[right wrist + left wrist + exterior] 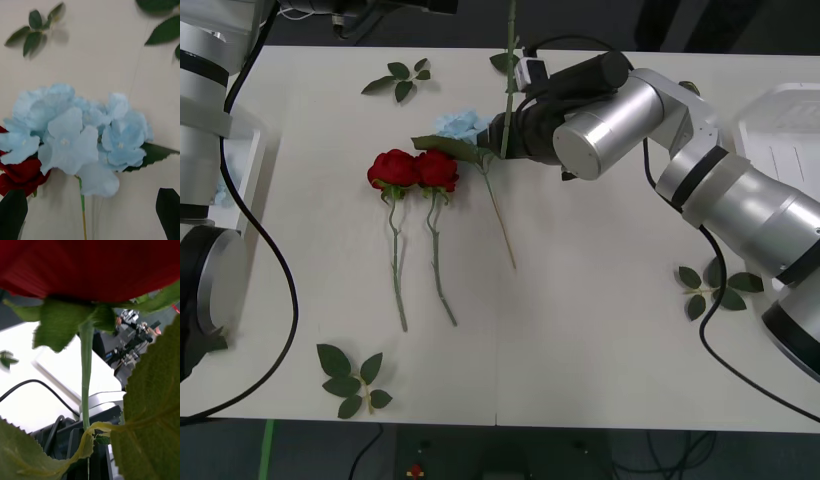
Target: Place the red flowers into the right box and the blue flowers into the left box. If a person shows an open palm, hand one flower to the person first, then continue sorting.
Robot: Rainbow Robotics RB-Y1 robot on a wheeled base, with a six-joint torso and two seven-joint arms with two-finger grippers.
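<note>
Two red flowers lie side by side left of the table's centre, stems toward me. A blue flower lies just right of them, its stem slanting toward me. My right gripper hovers at that bloom, open, with the blue flower ahead of its black fingers. My left gripper is shut on the stem of another red flower, held up in the air. The left box sits at the left edge and the right box at the right edge.
Loose leaf sprigs lie at the back, the front left and the right. A thin green stem hangs down from the top edge in front of the right wrist. My left arm stands along the left edge.
</note>
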